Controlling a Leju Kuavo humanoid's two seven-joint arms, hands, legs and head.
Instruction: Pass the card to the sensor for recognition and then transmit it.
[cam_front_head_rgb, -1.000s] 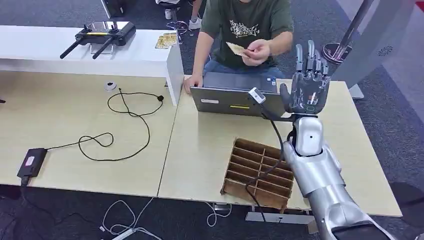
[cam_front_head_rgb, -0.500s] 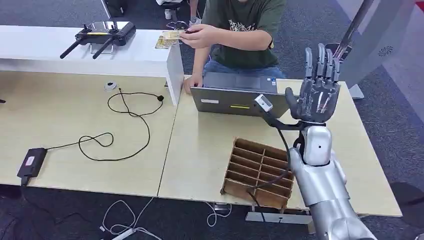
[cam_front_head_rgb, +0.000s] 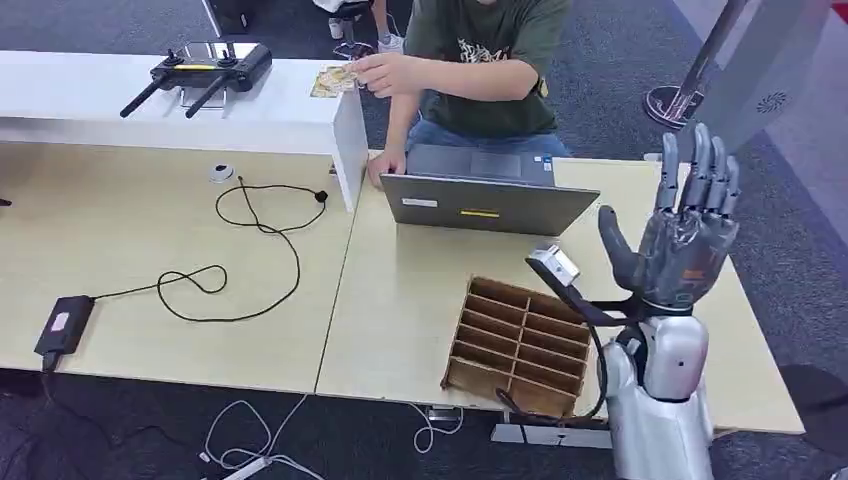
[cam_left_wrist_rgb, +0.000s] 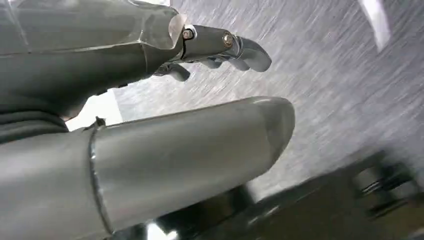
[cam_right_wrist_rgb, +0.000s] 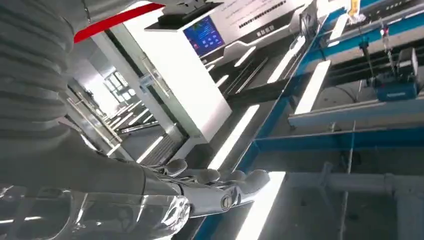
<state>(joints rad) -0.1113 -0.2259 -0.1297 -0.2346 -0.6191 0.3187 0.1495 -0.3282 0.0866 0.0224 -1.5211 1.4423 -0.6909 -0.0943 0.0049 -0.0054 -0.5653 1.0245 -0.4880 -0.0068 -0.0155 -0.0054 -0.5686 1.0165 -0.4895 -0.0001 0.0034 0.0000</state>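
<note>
**The card is handed off and the right hand is empty**

Head view: The right hand (cam_front_head_rgb: 685, 245) is raised, fingers up, over the right end of the tabletop (cam_front_head_rgb: 400, 300). Its fingers (cam_front_head_rgb: 700, 175) are straight, spread apart and hold nothing. Since 1 second ago the hand has pulled back from the person (cam_front_head_rgb: 480, 50) and come closer to the robot. Back then the person held the card up near the hand. Now the person's hand (cam_front_head_rgb: 385, 72) reaches out to the white shelf (cam_front_head_rgb: 150, 95) and puts the card (cam_front_head_rgb: 335, 80) there, beside the black controller (cam_front_head_rgb: 205, 68). This looks like the passing step is done, and the robot has no card to carry. The card lies flat, or almost flat, on the shelf. Its long side seems to run from the shelf's front edge toward the back, but it is small and partly hidden, so I cannot tell for sure. A laptop (cam_front_head_rgb: 485, 190) and a brown box with slots (cam_front_head_rgb: 515, 345) sit on the tabletop between the robot and the person.

Left wrist view: The left hand (cam_left_wrist_rgb: 150, 115) hangs over grey floor. Its fingers (cam_left_wrist_rgb: 235, 47) are a bit bent and hold nothing.

Right wrist view: The right hand's fingers stretch out toward the ceiling lights with nothing in them.
</note>
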